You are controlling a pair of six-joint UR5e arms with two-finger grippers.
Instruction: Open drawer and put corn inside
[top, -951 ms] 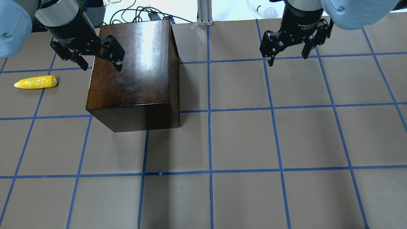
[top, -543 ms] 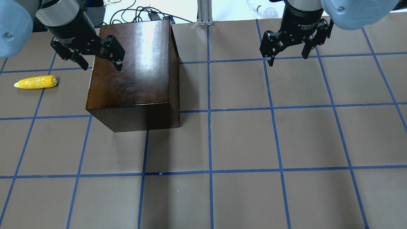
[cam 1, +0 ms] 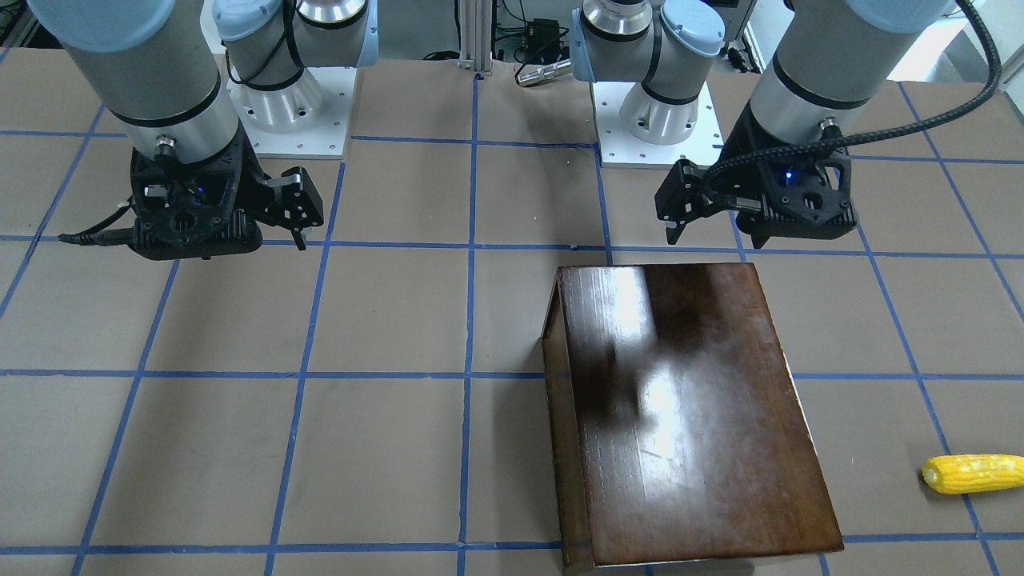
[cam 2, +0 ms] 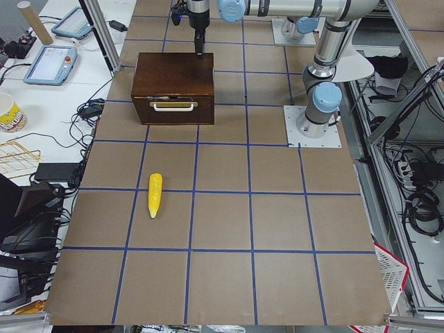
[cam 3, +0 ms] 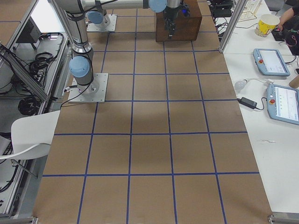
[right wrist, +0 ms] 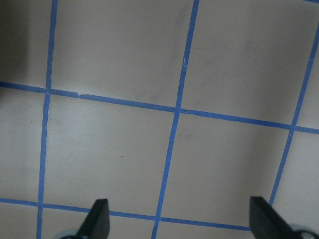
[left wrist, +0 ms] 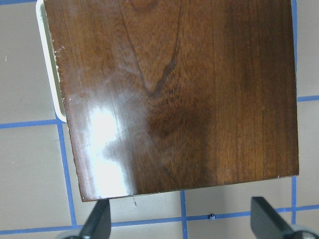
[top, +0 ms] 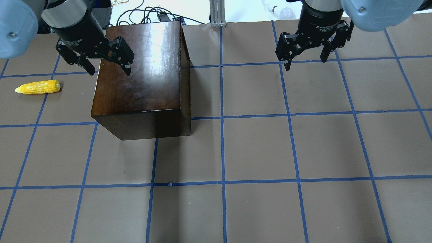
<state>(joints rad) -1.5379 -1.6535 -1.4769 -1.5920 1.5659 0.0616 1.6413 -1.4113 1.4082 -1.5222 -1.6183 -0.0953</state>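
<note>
Hovering over cabinet (top: 148, 77), left end effector (top: 109, 70); corn (top: 37, 87) well apart

One corn (top: 37, 87), one cabinet (top: 141, 84) with one drawer (cam 2: 173, 115), one left end effector (top: 109, 71), one right end effector (top: 307, 63)

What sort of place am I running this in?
Probably a robotics lab cell: table gridded with blue tape, teach pendants on a side bench, bundled cables beside the table.
</note>
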